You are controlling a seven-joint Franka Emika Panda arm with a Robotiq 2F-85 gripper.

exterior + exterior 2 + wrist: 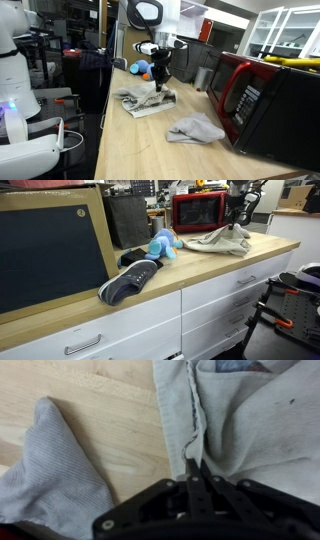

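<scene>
My gripper point(196, 466) is shut, its two fingertips pressed together on a raised fold of a light grey cloth point(250, 410) lying on the wooden counter point(100, 400). In both exterior views the arm reaches straight down, with the gripper point(160, 78) point(237, 222) on the rumpled cloth point(142, 100) point(220, 242). How much fabric sits between the fingers is hidden by the fingers themselves.
A second grey cloth point(195, 128) point(50, 475) lies nearby on the counter. A red microwave point(265, 100) point(198, 212) stands beside it. A blue plush toy point(162, 245) point(143, 68) and a dark shoe point(130, 280) lie further along. A box with a black front stands at one end.
</scene>
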